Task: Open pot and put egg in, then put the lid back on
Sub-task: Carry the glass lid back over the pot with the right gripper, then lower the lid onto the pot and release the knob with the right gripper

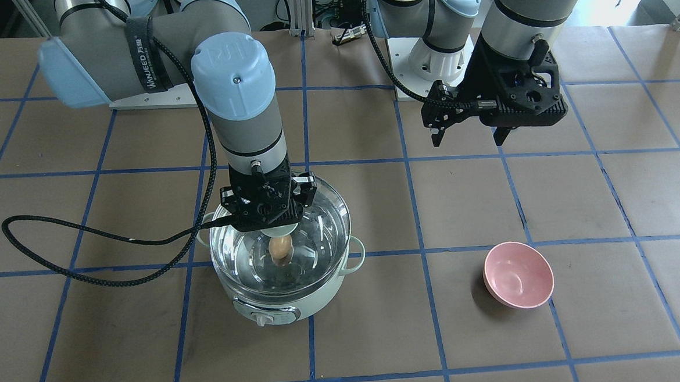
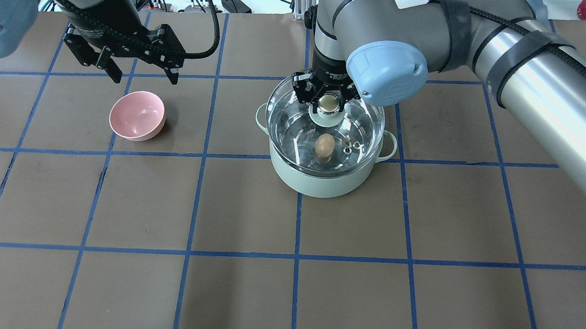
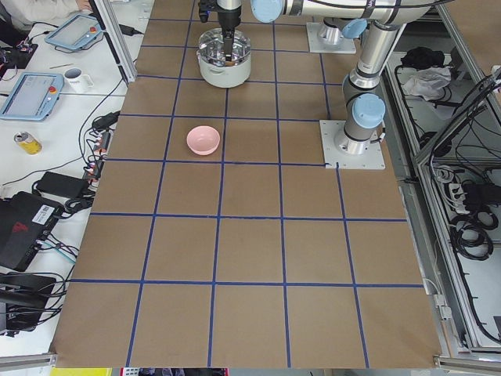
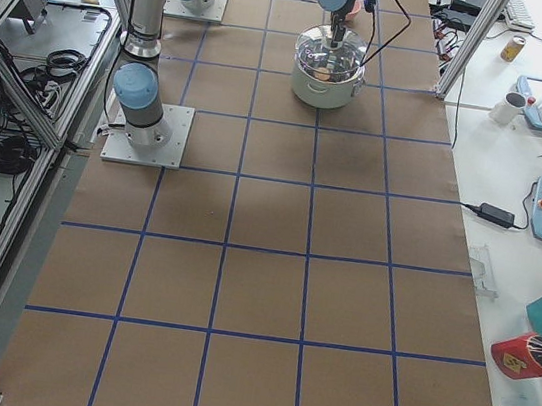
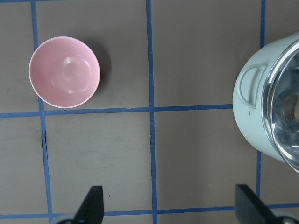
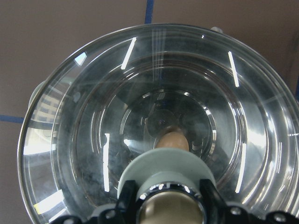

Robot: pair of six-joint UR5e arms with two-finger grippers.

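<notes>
The mint-green pot [image 1: 287, 301] stands on the table, also in the overhead view [image 2: 317, 181]. The tan egg [image 1: 280, 247] lies on its steel bottom and shows through the glass in the right wrist view [image 6: 172, 140]. The clear glass lid [image 2: 362, 128] sits level over the pot's mouth, at or just above the rim; I cannot tell if it rests. My right gripper [image 2: 328, 102] is shut on the lid's knob [image 6: 170, 207]. My left gripper [image 2: 144, 77] is open and empty, up above the table, far from the pot.
An empty pink bowl [image 2: 137, 115] stands on the table close to the left gripper, also in the left wrist view [image 5: 64, 72]. A black cable [image 1: 87, 262] loops in the air beside the pot. Blue tape lines grid the brown table.
</notes>
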